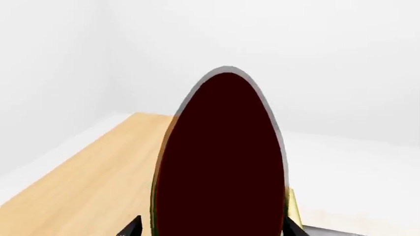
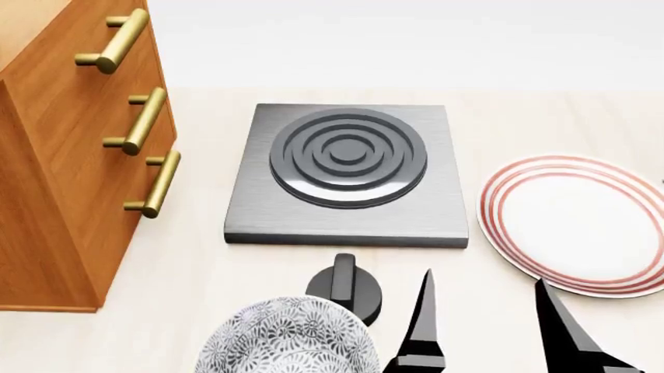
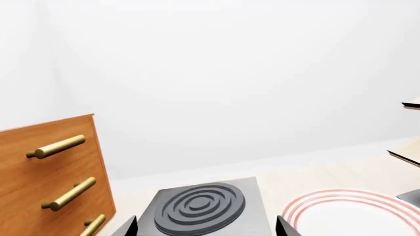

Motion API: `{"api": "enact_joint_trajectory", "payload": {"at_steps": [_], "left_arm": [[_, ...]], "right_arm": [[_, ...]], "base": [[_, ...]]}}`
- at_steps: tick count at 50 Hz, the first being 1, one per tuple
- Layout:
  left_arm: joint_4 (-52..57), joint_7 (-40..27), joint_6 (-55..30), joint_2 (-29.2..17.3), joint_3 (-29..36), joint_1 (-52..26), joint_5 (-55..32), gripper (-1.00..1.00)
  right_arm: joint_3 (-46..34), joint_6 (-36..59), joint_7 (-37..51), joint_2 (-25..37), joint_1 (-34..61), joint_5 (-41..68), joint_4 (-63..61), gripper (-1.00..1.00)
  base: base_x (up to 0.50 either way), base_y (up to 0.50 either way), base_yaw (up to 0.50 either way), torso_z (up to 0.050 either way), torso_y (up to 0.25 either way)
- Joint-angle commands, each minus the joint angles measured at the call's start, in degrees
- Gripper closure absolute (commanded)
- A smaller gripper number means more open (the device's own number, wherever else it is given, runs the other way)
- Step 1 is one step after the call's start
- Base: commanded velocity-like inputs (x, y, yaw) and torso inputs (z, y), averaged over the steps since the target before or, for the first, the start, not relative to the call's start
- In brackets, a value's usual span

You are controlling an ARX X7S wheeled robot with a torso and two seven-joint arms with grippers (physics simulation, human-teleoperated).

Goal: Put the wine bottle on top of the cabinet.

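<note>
In the left wrist view, the wine bottle (image 1: 220, 162) fills the frame, clamped between the left gripper (image 1: 213, 227) jaws over the cabinet (image 1: 85, 172) top, apparently for placing. Head view: right gripper (image 2: 486, 311) jaws wide, empty, above the worktop (image 2: 186, 272). Right wrist view: stove (image 3: 203, 209), plate (image 3: 354, 216).

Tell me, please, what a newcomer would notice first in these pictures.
In the left wrist view a huge dark oval, seemingly the bottle, sits between the left gripper's jaws, above a light wooden surface. The head view centres on a grey burner, with the orange-brown cabinet and its brass handles at left and a red-ringed plate at right. The right gripper is open and empty.
</note>
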Motion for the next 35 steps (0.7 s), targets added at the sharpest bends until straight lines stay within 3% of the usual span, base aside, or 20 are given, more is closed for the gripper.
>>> {"api": "enact_joint_trajectory", "payload": {"at_steps": [1,35], "left_arm": [[-2.05,-1.14,-0.62,-0.57,1.91,2.39,-0.62,-1.00],[-1.33,-1.03,-0.33,-1.00,3.11,3.08,-0.45,-1.00]], "right_arm": [[-0.05,-0.01,0.07,0.10,0.11,0.11,0.01,-1.00],[-0.84,-0.15,0.10,0.12,0.37,-0.08,0.29,-1.00]], "base": [[0.00,0.00,0.00,0.000,0.000],[0.00,0.00,0.00,0.000,0.000]]}}
